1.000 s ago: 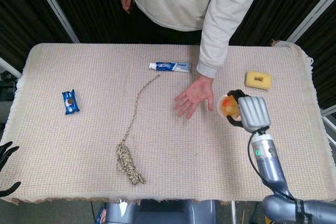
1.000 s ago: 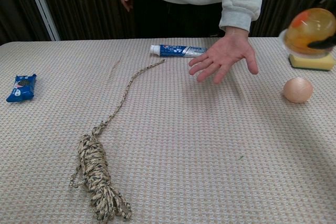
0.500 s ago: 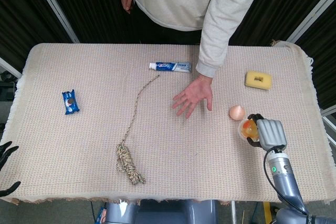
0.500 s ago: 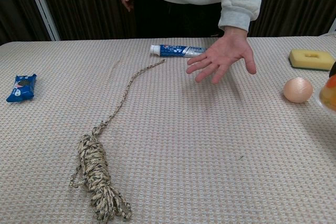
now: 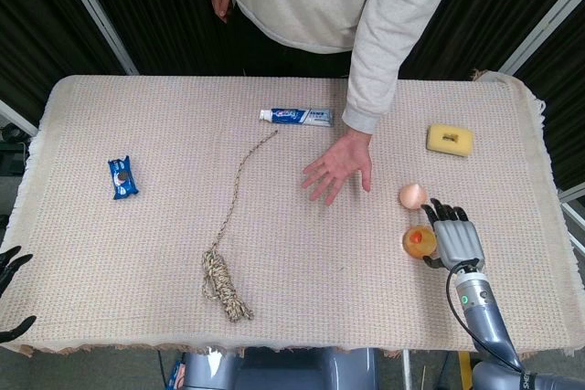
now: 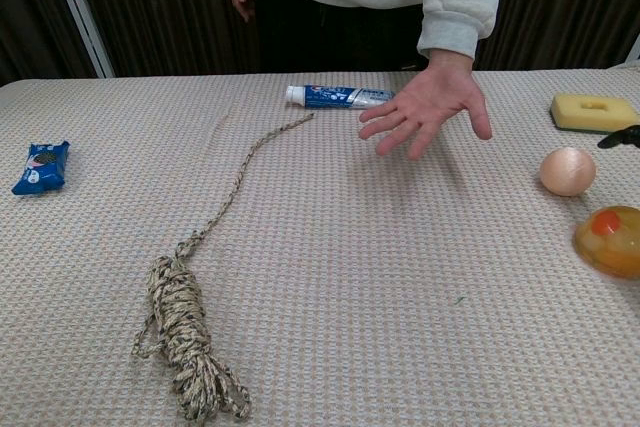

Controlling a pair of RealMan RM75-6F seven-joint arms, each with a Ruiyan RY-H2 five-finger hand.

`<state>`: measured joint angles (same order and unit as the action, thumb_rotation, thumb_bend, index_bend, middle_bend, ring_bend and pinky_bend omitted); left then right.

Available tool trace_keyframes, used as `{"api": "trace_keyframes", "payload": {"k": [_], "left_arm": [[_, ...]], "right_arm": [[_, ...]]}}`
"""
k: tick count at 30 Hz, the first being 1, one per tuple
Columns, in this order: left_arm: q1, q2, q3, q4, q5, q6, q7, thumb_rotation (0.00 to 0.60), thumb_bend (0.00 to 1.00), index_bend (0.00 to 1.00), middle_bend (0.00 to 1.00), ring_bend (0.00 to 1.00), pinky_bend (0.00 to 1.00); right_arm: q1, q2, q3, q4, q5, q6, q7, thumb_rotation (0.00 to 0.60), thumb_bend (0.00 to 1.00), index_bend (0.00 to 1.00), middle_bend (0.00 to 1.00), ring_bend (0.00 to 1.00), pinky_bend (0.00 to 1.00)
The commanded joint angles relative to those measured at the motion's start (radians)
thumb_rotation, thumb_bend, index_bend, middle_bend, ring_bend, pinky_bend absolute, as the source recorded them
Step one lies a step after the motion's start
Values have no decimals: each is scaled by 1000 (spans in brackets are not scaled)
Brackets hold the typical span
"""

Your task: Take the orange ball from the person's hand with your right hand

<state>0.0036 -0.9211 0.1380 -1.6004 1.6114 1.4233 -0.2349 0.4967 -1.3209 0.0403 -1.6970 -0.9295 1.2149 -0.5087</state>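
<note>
The orange ball (image 5: 416, 241) (image 6: 610, 240), clear with an orange core, lies on the tablecloth at the near right. My right hand (image 5: 454, 235) hovers just to its right with fingers spread and nothing in them; only a dark fingertip (image 6: 620, 137) of it shows in the chest view. The person's hand (image 5: 338, 168) (image 6: 425, 107) stays held out palm up and empty above the middle of the table. My left hand (image 5: 9, 271) shows only as dark spread fingers at the bottom left edge.
A peach egg-shaped ball (image 5: 412, 195) (image 6: 567, 170) sits just beyond the orange ball. A yellow sponge (image 5: 450, 140) lies far right, a toothpaste tube (image 5: 295, 116) near the person, a coiled rope (image 5: 224, 280) centre-left, a blue packet (image 5: 121, 177) left.
My right hand carried the orange ball away from the person's hand toward the near right, lowered it, and let go; the ball now lies on the cloth.
</note>
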Motion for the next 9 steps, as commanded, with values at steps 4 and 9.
{"api": "trace_keyframes", "payload": {"k": [4, 9], "left_arm": [[0, -2, -1, 3, -2, 0, -1, 600, 275, 96, 0, 0, 0], [1, -3, -2, 2, -2, 2, 2, 600, 273, 97, 0, 0, 0]], "right_arm": [[-79, 67, -16, 6, -197, 149, 90, 600, 88, 68, 0, 0, 50], [-137, 82, -47, 106, -339, 250, 147, 600, 89, 67, 0, 0, 0]]}}
